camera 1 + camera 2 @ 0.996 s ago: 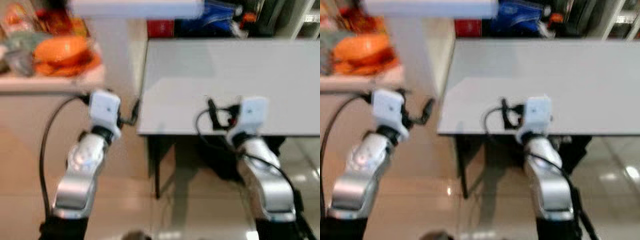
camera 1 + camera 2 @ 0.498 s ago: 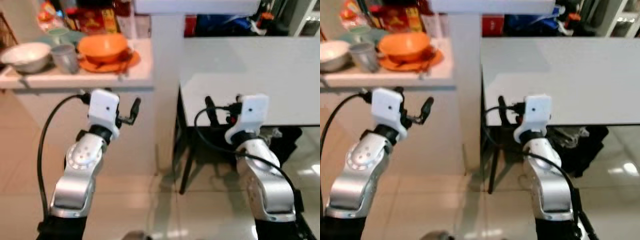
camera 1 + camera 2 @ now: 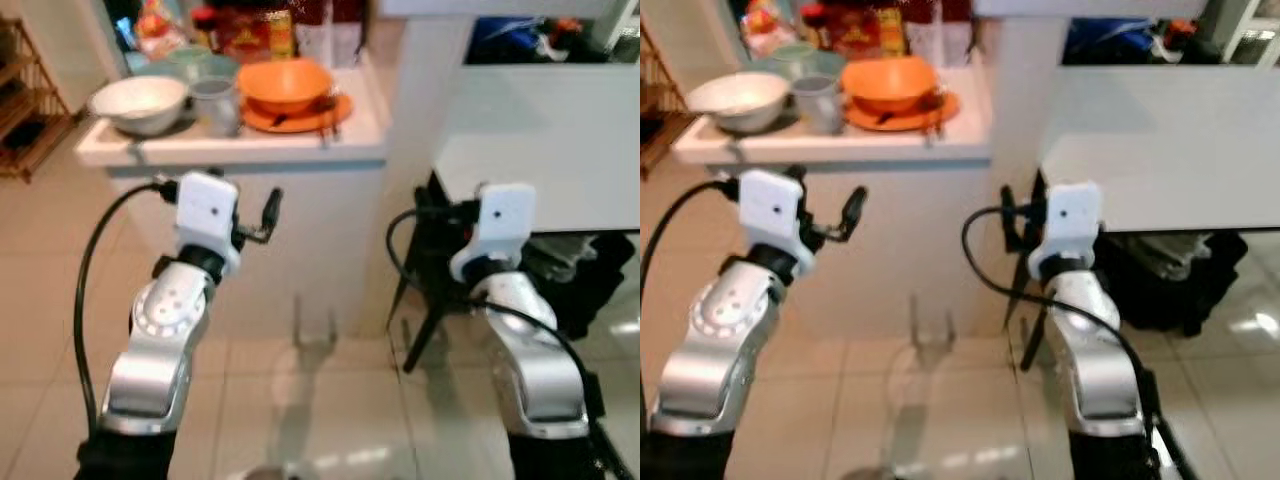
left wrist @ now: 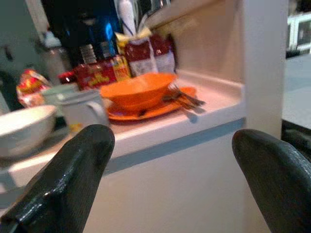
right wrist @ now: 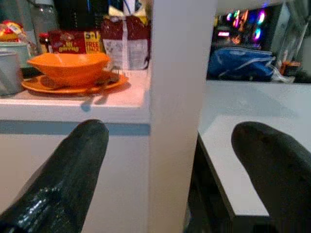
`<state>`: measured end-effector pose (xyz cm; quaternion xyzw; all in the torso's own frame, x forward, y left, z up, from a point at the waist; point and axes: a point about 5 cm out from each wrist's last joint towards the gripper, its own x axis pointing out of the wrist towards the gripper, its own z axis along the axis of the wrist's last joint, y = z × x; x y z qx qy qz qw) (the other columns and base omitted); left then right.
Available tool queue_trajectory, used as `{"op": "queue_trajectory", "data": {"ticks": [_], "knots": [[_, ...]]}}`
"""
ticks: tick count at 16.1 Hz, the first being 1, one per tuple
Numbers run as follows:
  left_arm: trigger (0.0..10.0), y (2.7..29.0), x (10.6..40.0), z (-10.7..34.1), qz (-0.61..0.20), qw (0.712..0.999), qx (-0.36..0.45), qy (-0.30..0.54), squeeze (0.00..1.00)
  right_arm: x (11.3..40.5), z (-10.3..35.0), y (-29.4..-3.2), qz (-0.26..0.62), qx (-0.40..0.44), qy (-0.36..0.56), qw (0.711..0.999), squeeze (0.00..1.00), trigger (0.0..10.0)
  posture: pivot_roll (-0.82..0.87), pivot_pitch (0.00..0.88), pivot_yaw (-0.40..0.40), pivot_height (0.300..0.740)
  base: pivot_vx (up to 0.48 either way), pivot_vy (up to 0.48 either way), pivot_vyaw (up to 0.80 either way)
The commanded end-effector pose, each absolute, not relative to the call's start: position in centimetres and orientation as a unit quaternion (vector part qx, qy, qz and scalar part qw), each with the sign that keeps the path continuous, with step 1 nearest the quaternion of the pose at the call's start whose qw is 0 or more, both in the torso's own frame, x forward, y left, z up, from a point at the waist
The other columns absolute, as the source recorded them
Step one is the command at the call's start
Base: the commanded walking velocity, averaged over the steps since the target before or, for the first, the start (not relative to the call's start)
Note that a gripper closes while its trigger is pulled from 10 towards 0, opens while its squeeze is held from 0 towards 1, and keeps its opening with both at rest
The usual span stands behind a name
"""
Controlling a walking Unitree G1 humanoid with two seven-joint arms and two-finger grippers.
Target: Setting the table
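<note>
On a white counter (image 3: 250, 152) ahead stand an orange bowl (image 3: 285, 85) on an orange plate (image 3: 300, 114), with cutlery (image 3: 328, 104) at the plate's right edge. A grey cup (image 3: 212, 100) and a white bowl (image 3: 140, 100) stand to their left. The dining table (image 3: 560, 140) is white and bare, off to the right. My left gripper (image 3: 262, 218) is open and holds nothing, below and in front of the counter edge. My right gripper (image 3: 428, 212) is open too, level with the table's near corner. The left wrist view shows the orange bowl (image 4: 138, 91) between the fingers (image 4: 68, 179).
A white pillar (image 3: 420, 100) rises between counter and table. Packets and jars (image 3: 245, 25) line the back of the counter. A wooden rack (image 3: 25, 120) stands at the far left. Black table legs (image 3: 420, 320) and a dark bag (image 3: 590, 285) sit under the table. Glossy tiled floor lies below.
The whole view has swung left: the counter with the dishes has come toward the middle and the table has slid right. Both arms keep the same raised pose.
</note>
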<state>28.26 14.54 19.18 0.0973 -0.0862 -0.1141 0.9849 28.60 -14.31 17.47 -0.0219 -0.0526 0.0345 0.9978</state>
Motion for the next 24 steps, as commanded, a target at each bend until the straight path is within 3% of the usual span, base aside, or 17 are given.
{"op": "queue_trajectory", "data": {"ticks": [1, 10, 24], "knots": [[10.0, 14.8, 28.3, 19.6, -0.112, 0.984, 0.107, -0.091, 0.00, 28.7, 18.4, -13.9, 0.049, -0.009, -0.078, 0.996, 0.00, 10.0, 0.09, 0.013, 0.007, 0.740, 0.000, 0.000, 0.00], [10.0, 14.5, 28.3, 20.1, -0.120, 0.982, 0.108, -0.100, 0.00, 28.8, 19.1, -13.7, 0.060, -0.003, -0.098, 0.993, 0.00, 10.0, 0.09, 0.015, 0.002, 0.740, 0.303, 0.000, 0.18], [10.0, 13.6, 27.7, 19.4, -0.152, 0.979, 0.111, -0.082, 0.00, 28.8, 18.3, -11.5, 0.153, -0.038, -0.080, 0.984, 0.00, 10.0, 0.10, 0.021, -0.005, 0.740, 0.363, 0.000, 0.15]]}}
